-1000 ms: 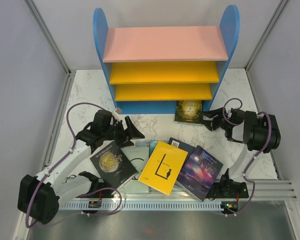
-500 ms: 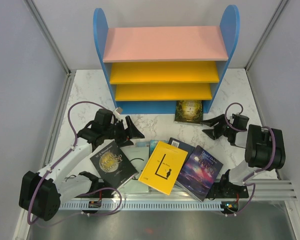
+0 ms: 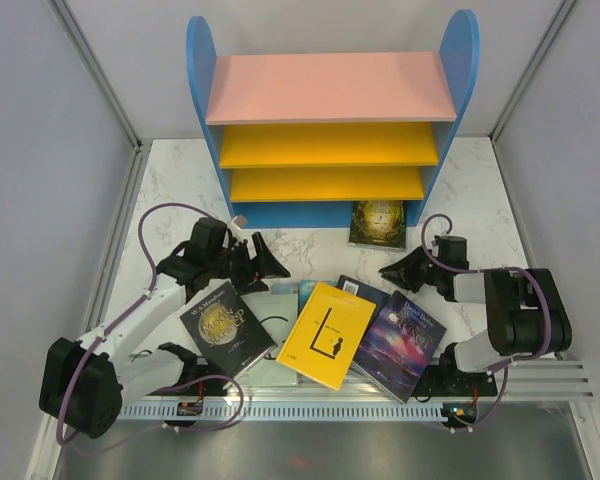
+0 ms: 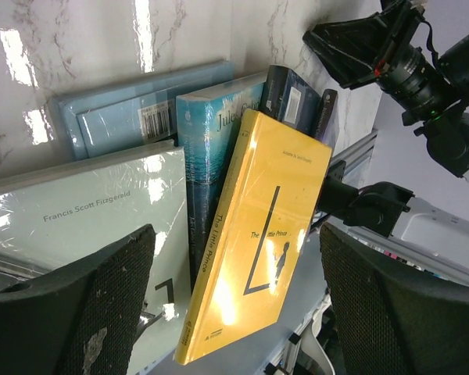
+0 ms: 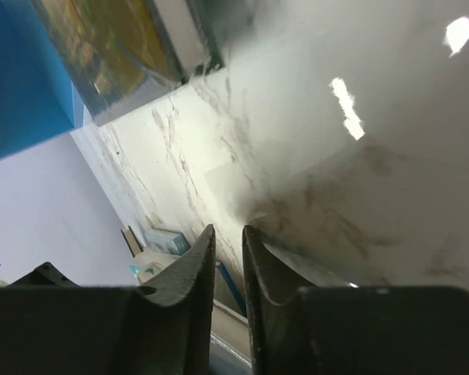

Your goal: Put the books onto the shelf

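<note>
Top view: shelf [image 3: 330, 90] at back of table [image 3: 175, 180]. Green-gold book [image 3: 378, 222] touches its blue base. Other books [image 3: 400, 345] heaped at front edge. L wrist view alone shows pale-blue books [image 4: 141, 109] under yellow book [image 4: 254, 258]. L gripper [image 3: 268, 260] is wide open, empty, near heap. R gripper [image 5: 227, 232] is open just a slit, nothing in it, low over table betw. green-gold book & heap.

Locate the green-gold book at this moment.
Top view, right of centre: the green-gold book sits at the foot of the shelf, by its right blue panel, apart from the pile of other books.
</note>
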Robot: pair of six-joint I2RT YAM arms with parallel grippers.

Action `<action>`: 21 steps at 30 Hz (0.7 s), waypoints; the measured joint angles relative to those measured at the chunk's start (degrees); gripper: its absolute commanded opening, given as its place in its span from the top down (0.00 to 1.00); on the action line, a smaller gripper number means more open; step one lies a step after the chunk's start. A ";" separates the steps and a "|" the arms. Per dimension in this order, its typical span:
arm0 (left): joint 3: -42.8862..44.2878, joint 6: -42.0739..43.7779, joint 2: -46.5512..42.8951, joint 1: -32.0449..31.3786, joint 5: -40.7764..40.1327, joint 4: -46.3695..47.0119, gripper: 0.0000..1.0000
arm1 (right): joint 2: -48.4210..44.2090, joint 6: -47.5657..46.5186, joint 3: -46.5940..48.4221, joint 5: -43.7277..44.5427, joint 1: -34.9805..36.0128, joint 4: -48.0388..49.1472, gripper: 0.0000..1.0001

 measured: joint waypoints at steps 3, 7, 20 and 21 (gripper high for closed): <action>-0.26 0.00 -0.13 0.00 0.46 0.28 0.13 | 2.29 2.80 0.57 0.68 3.85 2.49 0.78; -0.50 0.00 -1.11 0.04 0.48 0.28 0.13 | 7.48 6.64 4.17 0.87 5.77 5.20 0.81; -0.63 1.14 -4.07 1.40 0.44 -2.51 0.13 | 15.52 18.58 11.52 8.72 10.27 10.12 0.94; -0.63 1.27 -4.20 1.51 0.44 -2.69 0.13 | 15.65 18.99 12.37 9.81 10.27 9.35 0.95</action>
